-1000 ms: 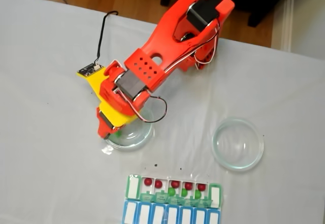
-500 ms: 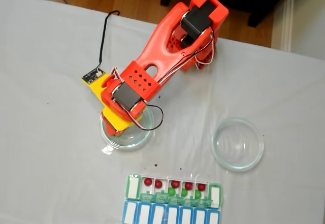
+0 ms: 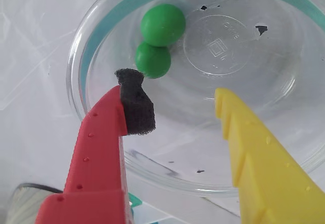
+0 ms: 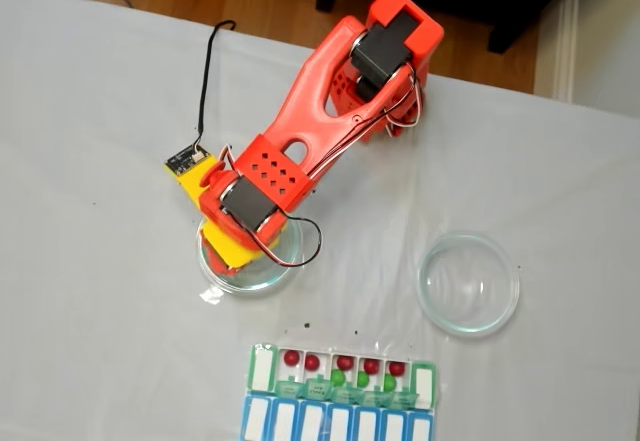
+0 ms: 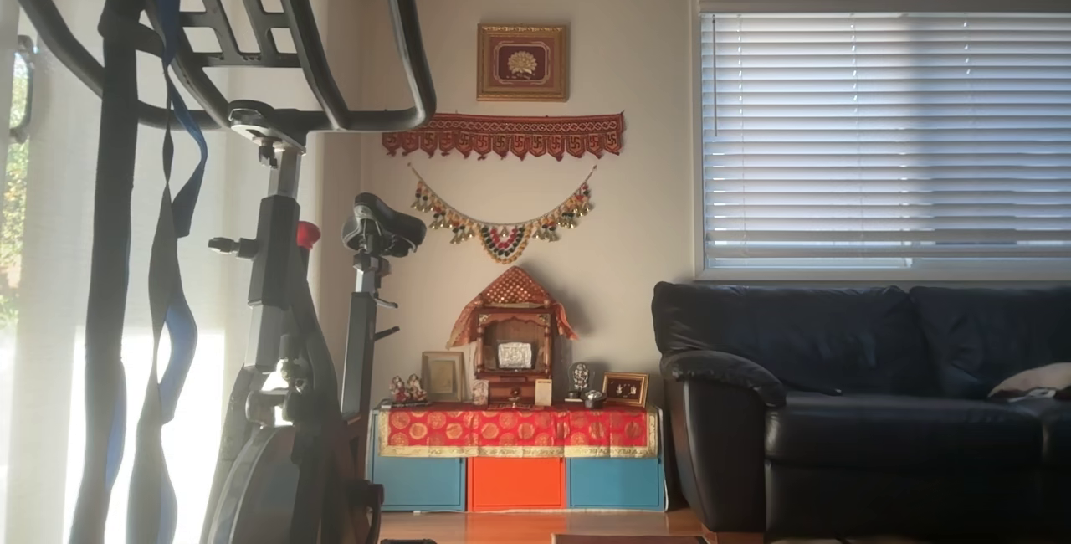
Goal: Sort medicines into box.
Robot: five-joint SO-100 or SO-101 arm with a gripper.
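Two green medicines (image 3: 162, 25) (image 3: 153, 60) lie touching each other inside a clear glass dish (image 3: 96, 41). My gripper (image 3: 175, 94) hangs open over that dish, its red finger with a black foam pad (image 3: 136, 104) just below the nearer pill and its yellow finger (image 3: 238, 132) off to the right. Nothing is between the fingers. In the fixed view the orange arm (image 4: 300, 131) covers the left dish (image 4: 285, 261). The box (image 4: 262, 366) lies at the table's near edge; its green row holds several dark red medicines (image 4: 291, 358) and a few green ones (image 4: 362, 378).
A second glass dish (image 4: 468, 283) stands bare to the right of the arm. A black cable (image 4: 203, 71) runs from the wrist across the white tablecloth. The other view looks at a room with an exercise bike (image 5: 284, 293) and a sofa (image 5: 862, 393).
In the fixed view the wrist has shifted only slightly, staying over the left dish.
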